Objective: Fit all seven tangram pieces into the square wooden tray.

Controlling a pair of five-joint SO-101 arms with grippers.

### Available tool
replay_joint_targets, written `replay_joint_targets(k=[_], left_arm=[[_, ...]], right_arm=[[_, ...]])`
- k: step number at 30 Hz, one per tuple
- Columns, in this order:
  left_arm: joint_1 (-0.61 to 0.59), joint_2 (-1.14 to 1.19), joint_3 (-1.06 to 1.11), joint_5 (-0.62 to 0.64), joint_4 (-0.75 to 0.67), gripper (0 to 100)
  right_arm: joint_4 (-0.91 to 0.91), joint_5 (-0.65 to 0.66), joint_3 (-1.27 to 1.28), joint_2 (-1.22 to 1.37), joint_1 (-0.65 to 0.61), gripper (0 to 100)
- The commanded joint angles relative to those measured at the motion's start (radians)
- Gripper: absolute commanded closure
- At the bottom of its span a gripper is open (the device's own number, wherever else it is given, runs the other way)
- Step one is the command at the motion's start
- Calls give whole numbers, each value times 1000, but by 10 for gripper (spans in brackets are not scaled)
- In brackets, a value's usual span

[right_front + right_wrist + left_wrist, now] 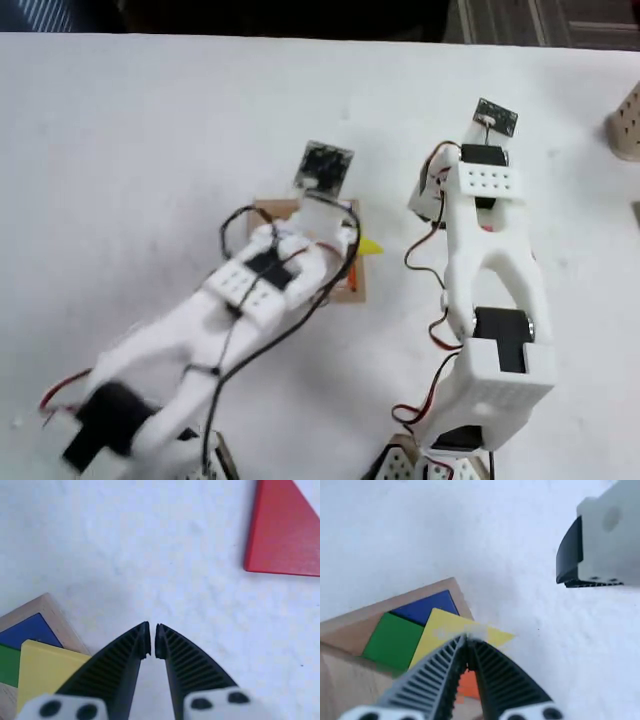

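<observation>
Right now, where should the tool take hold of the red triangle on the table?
Probably from straight above, pinching the red triangle across its side edges where it narrows toward a corner. It lies flat on the table, so only those thin edges offer grip.

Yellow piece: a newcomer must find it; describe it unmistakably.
On the white table, find the square wooden tray beneath the left arm. The yellow piece lies across its rim, one corner poking over the table. The blue piece and green piece beside it sit inside the tray.
</observation>
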Motion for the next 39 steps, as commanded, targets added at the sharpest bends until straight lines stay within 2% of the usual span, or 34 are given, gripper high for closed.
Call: replay_joint_targets(k=[1, 5, 9, 18, 29, 39], left_arm=[[-7, 266, -279, -12, -38, 979], [-15, 455, -413, -14, -38, 978], [-10, 510, -422, -69, -18, 978], [-16, 384, -267, -78, 41, 978], [-71, 48, -18, -75, 34, 978], [-81, 35, 83, -83, -15, 978]], right_arm=[[-15, 2, -29, -51, -2, 974], [-16, 2, -29, -51, -2, 974], [-28, 9, -29, -51, -2, 974], [-28, 38, -29, -51, -7, 974], [-27, 41, -58, 10, -10, 974], [-21, 41, -97, 56, -10, 974]])
